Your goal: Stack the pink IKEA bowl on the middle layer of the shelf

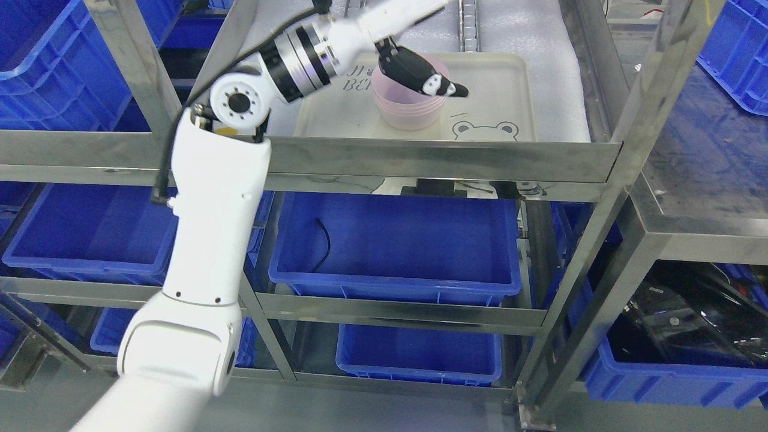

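Observation:
A stack of pink bowls (pixel 410 107) stands on a cream tray (pixel 504 90) with a bear drawing, on the metal shelf's top visible layer. My left arm rises from the lower left and reaches over the shelf rail. My left hand (pixel 427 77) lies across the mouth of the top bowl, its black fingers (pixel 444 86) stretched out to the right past the rim, open. I cannot tell whether the hand touches the bowl. Part of the far rim is hidden behind the hand.
The steel shelf rail (pixel 444 157) runs just in front of the tray, with upright posts (pixel 654 90) at the sides. Blue bins (pixel 396 240) fill the layers below and both flanks. A black cable (pixel 325 243) lies in the middle bin.

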